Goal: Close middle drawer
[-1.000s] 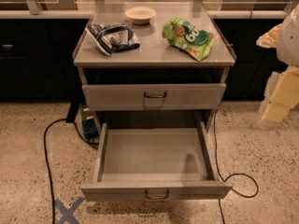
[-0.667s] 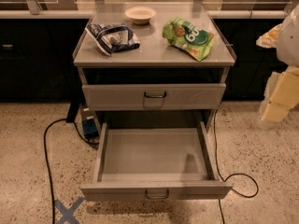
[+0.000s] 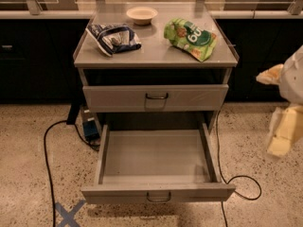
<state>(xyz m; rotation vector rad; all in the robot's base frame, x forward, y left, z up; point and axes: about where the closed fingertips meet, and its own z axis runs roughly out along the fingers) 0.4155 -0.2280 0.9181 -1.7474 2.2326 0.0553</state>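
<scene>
- The pale, cream-and-white pincer (image 3: 283, 109) at the right edge has sunk lower than it was a second ago. Nothing else has shifted.
- The pincer hangs off to the right of the grey metal table (image 3: 156, 56), well apart from any drawer. It is wide open, and it seems to hold nothing.
- The closing looks not yet begun: the wide, shallow grey metal middle drawer (image 3: 154, 157) stands pulled fully out towards me, below the shut, taller-fronted grey drawer (image 3: 189, 98).
- What is left, as I judge it, is everything: reaching the front panel and pushing it home.
- The drawer is bare inside, with a low plain front and a small dark wire handle (image 3: 158, 197) at its centre.
</scene>
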